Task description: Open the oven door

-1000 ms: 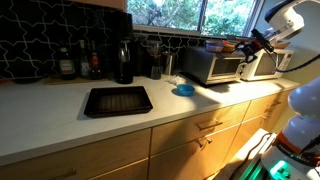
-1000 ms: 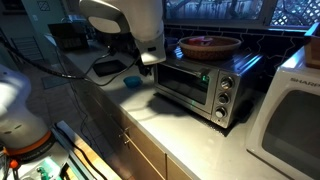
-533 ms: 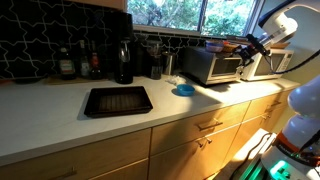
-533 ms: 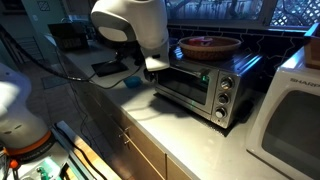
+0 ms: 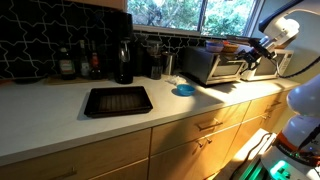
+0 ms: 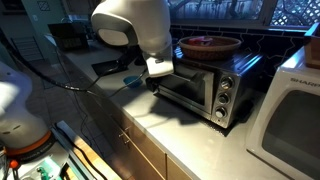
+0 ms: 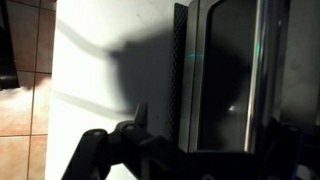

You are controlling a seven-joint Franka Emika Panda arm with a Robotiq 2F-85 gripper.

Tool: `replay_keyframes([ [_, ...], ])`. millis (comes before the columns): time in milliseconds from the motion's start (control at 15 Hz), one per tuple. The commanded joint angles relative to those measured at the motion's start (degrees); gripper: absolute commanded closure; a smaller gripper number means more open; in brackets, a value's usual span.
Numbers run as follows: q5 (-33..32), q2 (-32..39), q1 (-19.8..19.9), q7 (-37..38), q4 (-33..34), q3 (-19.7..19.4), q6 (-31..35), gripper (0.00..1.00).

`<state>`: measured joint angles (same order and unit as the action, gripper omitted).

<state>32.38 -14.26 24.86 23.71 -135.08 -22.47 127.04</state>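
A silver toaster oven stands on the counter, its dark glass door closed in both exterior views. My gripper hangs right in front of the door's upper edge; it also shows at the oven's front in an exterior view. In the wrist view the gripper is open, its dark fingers standing on either side of the door glass and the shiny handle bar. I cannot tell whether a finger touches the handle.
A brown dish sits on the oven's top. A white microwave stands beside the oven. A black tray, a blue bowl and bottles are farther along the counter.
My arm has moved down and in toward the oven's front; the gripper now sits against the door area. The door has stayed closed.
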Motion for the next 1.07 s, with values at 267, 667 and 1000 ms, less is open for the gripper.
replay_keyframes([
  [267, 3.7, 0.9, 0.8, -7.4, -2.0, -4.5, -2.0, 0.00],
  [667, 15.4, 2.9, 2.0, -22.1, -4.8, -10.4, -8.3, 0.00],
  [1000, 21.5, 6.2, 3.3, -31.0, -5.8, -14.2, -14.1, 0.00],
])
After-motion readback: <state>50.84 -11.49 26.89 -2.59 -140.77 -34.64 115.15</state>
